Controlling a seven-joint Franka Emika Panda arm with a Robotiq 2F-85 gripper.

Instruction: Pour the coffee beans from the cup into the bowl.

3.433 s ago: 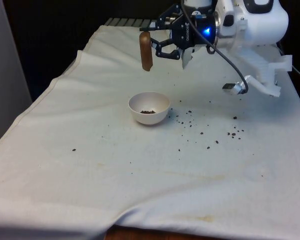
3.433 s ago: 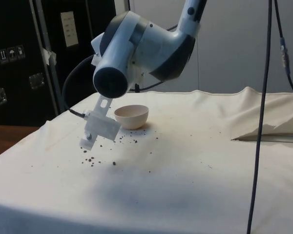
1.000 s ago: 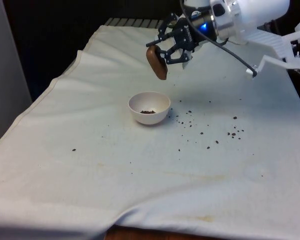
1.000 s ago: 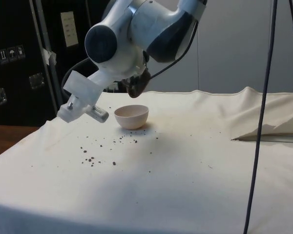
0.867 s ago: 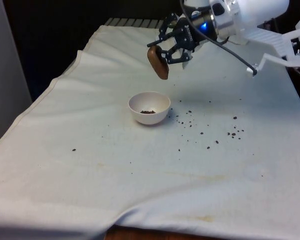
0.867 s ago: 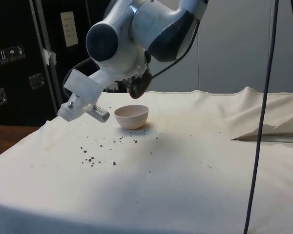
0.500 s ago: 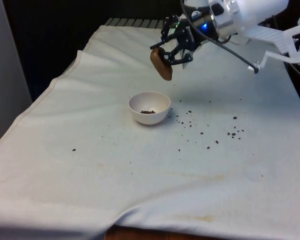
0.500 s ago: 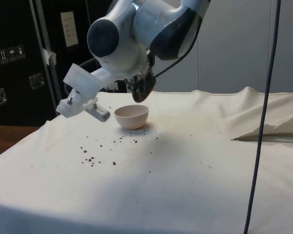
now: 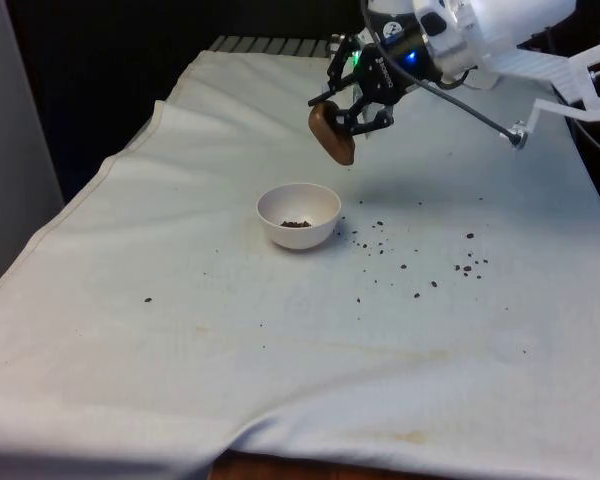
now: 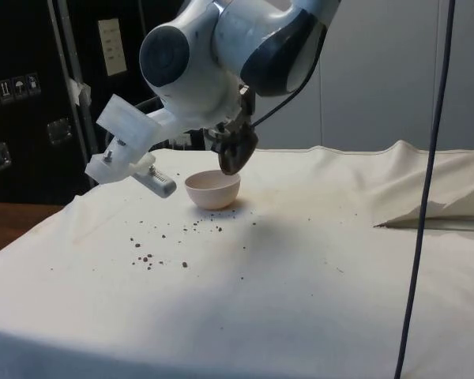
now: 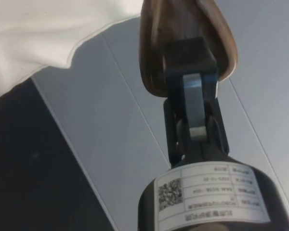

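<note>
A brown cup (image 9: 332, 135) hangs tipped over in the air, with my gripper (image 9: 352, 112) shut on its rim. It is above and slightly to the front view's right of the white bowl (image 9: 298, 215), which has a few coffee beans in its bottom. From the side, the cup (image 10: 234, 154) hangs just above the bowl (image 10: 213, 189). In the wrist view one black finger (image 11: 189, 67) lies across the cup (image 11: 159, 33), gripping its wall.
Several spilled coffee beans (image 9: 420, 265) lie scattered on the white cloth to the front view's right of the bowl, and one lone bean (image 9: 147, 299) lies to the left. A fold of cloth (image 10: 426, 205) rises at the far side.
The gripper has turned and carried the cup to the front view's right and slightly down, from above the bowl's middle towards its right edge. The cup's tilt has changed.
</note>
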